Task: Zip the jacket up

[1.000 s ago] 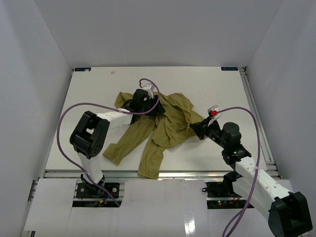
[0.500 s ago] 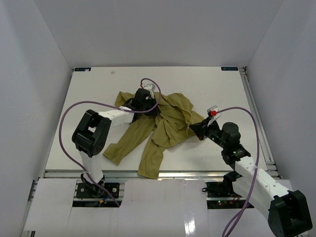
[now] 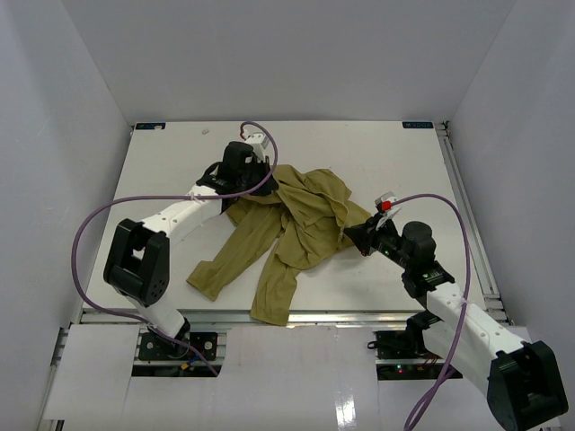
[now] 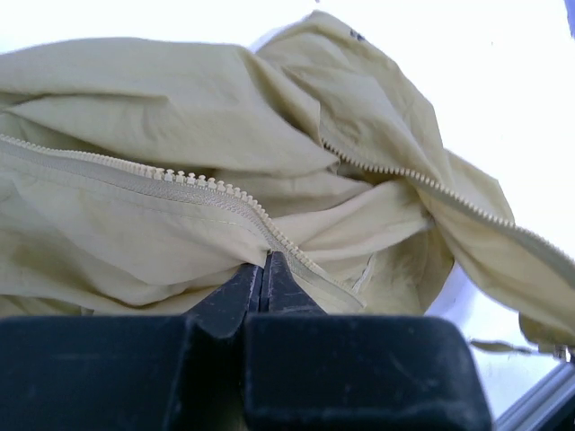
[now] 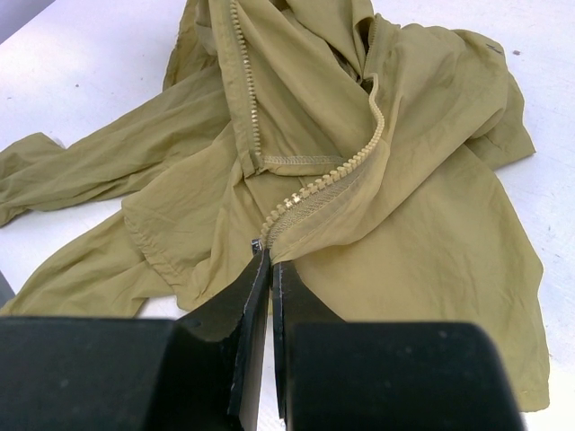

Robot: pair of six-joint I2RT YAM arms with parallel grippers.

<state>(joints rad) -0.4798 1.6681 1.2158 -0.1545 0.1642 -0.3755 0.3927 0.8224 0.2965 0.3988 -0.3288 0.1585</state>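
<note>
The jacket (image 3: 296, 220) lies crumpled and unzipped near the middle of the white table (image 3: 395, 157). Its two sleeves trail toward the near edge, one (image 3: 220, 265) at about 7 o'clock from the heap and the other (image 3: 274, 292) at about 6 o'clock.

The left arm (image 3: 180, 214) reaches in to the jacket's 10 o'clock corner. In its wrist view the left jaws are pressed together, pinching the cloth edge just below a row of zipper teeth (image 4: 202, 184) that runs off toward 9 o'clock. A second row of teeth (image 4: 431, 187) crosses the folds toward 4 o'clock.

The right arm (image 3: 429, 278) comes in from 4 o'clock and meets the jacket at its 3 o'clock side. The right jaws are closed on the lower end of a zipper strip (image 5: 328, 180), which climbs away toward 1 o'clock. Another strip of teeth (image 5: 247, 99) runs up the cloth toward 12 o'clock. The cloth between the two arms is loosely bunched, not flat.
</note>
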